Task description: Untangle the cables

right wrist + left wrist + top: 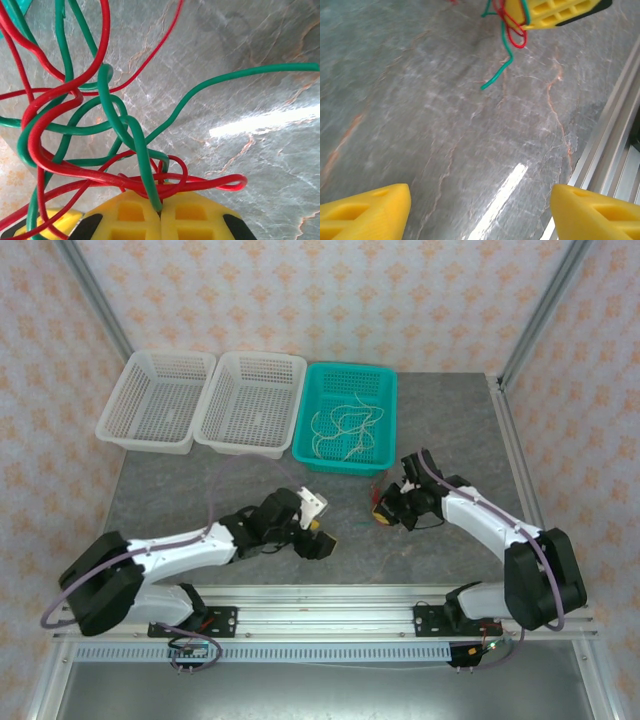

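A tangle of red and dark green cables (65, 165) spreads over the grey table in front of my right gripper (160, 212). That gripper is shut, with one green cable (137, 145) pinched between its yellow fingertips and red loops lying across them. From above, the right gripper (384, 512) sits right of centre with the small tangle (377, 502) at its tip. More cream-white cables (345, 430) lie in the teal basket (392, 415). My left gripper (480, 215) is open over bare table, well short of the green cable end (495, 80). From above, the left gripper (322, 540) is left of the tangle.
Two white baskets (112, 423) (212, 435) stand at the back left beside the teal one. An aluminium rail (615, 145) runs along the table's near edge, close to my left gripper. Frame posts stand at the table's back corners.
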Robot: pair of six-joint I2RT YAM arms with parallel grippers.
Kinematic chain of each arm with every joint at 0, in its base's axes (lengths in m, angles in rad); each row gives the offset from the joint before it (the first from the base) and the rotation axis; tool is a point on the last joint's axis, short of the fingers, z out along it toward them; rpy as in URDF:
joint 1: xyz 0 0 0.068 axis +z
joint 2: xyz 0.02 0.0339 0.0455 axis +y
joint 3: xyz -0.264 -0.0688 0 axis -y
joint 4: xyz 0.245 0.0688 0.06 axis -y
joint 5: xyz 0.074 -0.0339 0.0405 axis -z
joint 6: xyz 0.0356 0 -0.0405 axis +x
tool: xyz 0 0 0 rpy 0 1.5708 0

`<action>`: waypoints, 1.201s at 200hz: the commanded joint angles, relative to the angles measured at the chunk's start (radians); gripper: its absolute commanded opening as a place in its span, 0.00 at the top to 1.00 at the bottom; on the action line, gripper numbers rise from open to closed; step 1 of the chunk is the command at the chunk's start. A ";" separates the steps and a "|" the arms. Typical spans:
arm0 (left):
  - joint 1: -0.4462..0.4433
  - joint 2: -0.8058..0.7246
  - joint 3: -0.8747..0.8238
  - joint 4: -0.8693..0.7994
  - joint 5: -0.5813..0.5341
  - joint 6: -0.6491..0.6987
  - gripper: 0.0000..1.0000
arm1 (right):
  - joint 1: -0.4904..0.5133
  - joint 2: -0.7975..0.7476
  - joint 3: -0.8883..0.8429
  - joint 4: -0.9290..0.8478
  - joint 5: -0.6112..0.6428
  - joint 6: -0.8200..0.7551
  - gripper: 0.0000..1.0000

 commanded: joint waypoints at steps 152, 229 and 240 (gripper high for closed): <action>-0.015 0.400 0.308 0.230 0.202 -0.038 1.00 | 0.014 -0.091 -0.014 -0.095 0.262 0.080 1.00; -0.016 -0.060 -0.055 0.143 0.049 -0.121 1.00 | -0.164 -0.129 -0.181 -0.106 0.523 0.184 1.00; -0.015 -0.119 -0.078 0.107 0.015 -0.115 1.00 | -0.165 -0.125 -0.183 -0.095 0.528 0.175 1.00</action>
